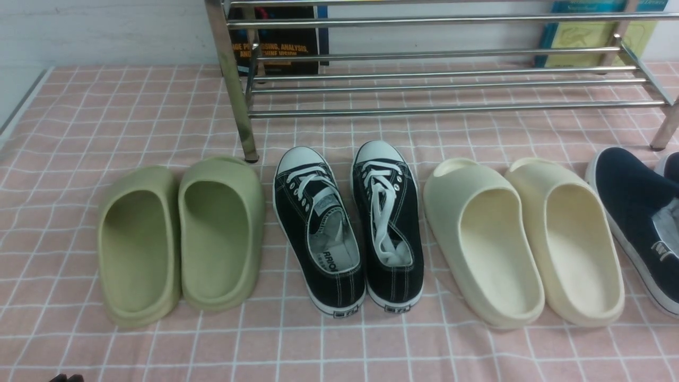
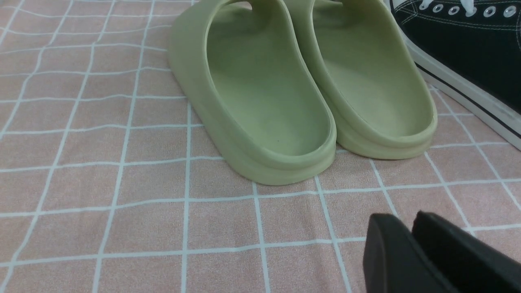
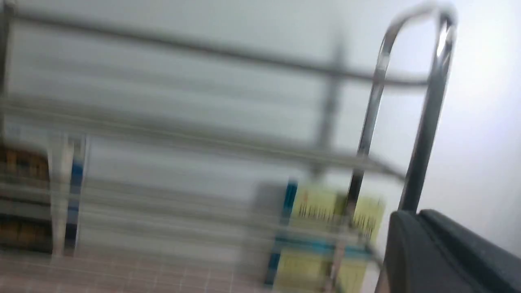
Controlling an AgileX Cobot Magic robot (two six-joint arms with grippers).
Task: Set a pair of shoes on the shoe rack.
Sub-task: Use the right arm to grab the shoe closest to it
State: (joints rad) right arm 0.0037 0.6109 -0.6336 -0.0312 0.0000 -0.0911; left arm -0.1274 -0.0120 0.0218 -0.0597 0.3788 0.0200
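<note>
One navy slip-on shoe [image 1: 631,207] with a white sole lies at the far right of the checked cloth, cut off by the frame edge. A sliver of its partner [image 1: 672,165] shows beside it. The chrome shoe rack [image 1: 424,85] stands at the back with nothing on its bars; its end loop [image 3: 407,81] appears blurred in the right wrist view. My left gripper [image 2: 401,217] hovers low over the cloth just short of the green slippers' heels, its fingers slightly parted and holding nothing. My right gripper [image 3: 411,213] faces the rack's right end, fingers pressed together and empty.
Three other pairs stand in a row before the rack: green slippers [image 1: 180,239], black lace-up sneakers [image 1: 347,228] and cream slippers [image 1: 520,239]. Books [image 1: 281,48] lean against the wall behind the rack. The rack's front left post [image 1: 236,95] stands between the green slippers and the sneakers.
</note>
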